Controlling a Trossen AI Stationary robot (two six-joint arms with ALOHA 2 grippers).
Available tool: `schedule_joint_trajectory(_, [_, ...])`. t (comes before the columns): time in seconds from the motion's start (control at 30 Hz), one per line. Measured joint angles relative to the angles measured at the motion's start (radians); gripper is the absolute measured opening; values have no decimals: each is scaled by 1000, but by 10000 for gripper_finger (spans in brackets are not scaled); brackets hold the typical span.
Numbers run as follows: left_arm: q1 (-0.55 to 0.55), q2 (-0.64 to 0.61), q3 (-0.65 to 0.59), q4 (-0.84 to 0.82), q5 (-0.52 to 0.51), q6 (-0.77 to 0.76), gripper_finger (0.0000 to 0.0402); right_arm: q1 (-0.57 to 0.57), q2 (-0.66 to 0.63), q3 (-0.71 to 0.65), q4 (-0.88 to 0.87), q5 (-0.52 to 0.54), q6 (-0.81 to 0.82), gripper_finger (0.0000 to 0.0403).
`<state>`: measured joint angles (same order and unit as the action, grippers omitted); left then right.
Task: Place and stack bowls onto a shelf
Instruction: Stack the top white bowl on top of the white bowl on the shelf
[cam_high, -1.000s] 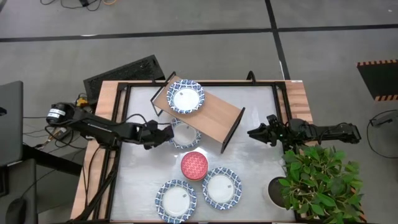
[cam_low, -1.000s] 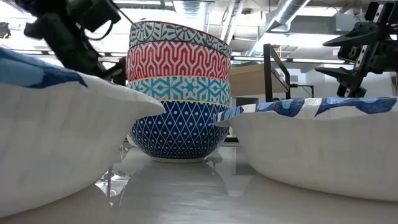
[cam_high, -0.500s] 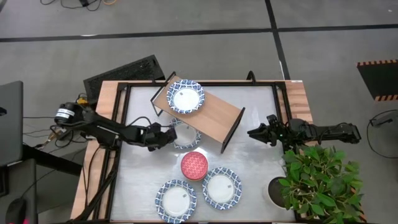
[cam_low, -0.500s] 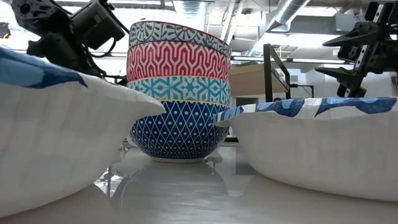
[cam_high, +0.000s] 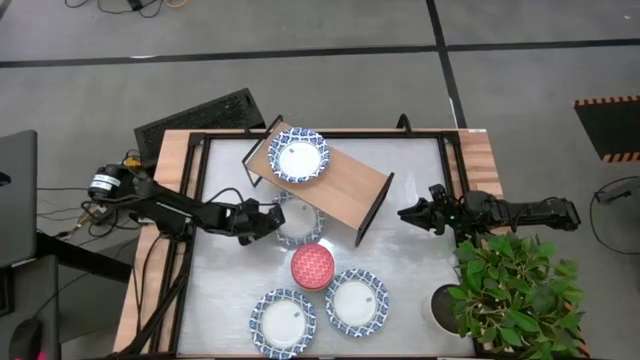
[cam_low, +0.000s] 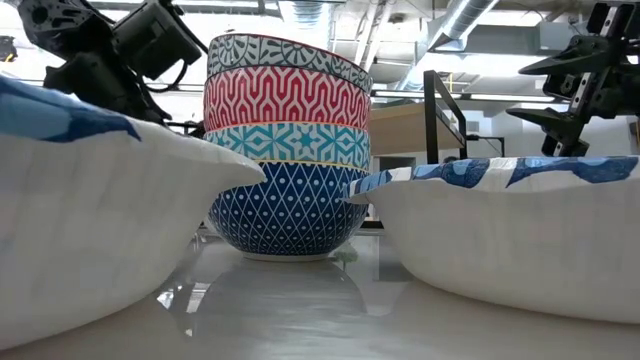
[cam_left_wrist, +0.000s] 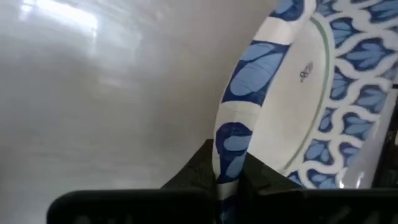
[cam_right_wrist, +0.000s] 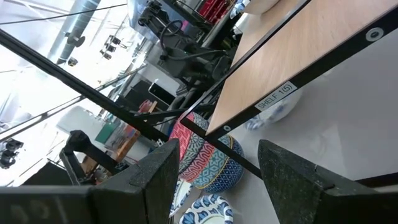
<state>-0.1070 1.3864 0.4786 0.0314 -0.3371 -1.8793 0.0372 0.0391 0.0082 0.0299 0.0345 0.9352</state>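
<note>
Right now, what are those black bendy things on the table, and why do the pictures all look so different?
They are two robot arms, and each ends in a two-fingered pincer. Four cameras look at the same moment. One looks straight down from above. One sits at table height, so the bowls look huge. One rides on each arm's wrist.

The left pincer pinches the rim of a white bowl with a blue rim, beside the wooden shelf. Its wrist camera shows that rim squeezed between the fingers. The right pincer waits open, to the shelf's right.

One blue-rimmed bowl already sits on the shelf. On the table are a stack of colourful patterned bowls and two more blue-rimmed bowls. A potted plant stands at the corner.
</note>
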Motion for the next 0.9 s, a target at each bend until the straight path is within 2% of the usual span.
schedule_joint_trajectory(0.13, [-11, -46, 0, -46, 66, -20, 2, 0, 0, 0, 0, 0, -1, 244])
schedule_joint_trajectory(0.23, [-32, -109, 0, -160, 68, -104, 2, 0, 0, 0, -1, 0, -4, 244])
schedule_joint_trajectory(0.4, [-64, -265, 0, -360, 42, -211, 1, 0, 0, 0, -1, 0, -4, 244])
schedule_joint_trajectory(0.57, [-100, -431, 0, -410, 54, -279, 0, 0, 0, 0, -2, 1, -25, 244])
schedule_joint_trajectory(0.67, [-118, -522, 1, -424, 107, -285, 0, 0, 0, 0, -1, 2, -28, 244])
schedule_joint_trajectory(0.9, [-173, -681, 1, -518, 312, -350, 0, 0, 0, 0, -3, 2, -27, 244])
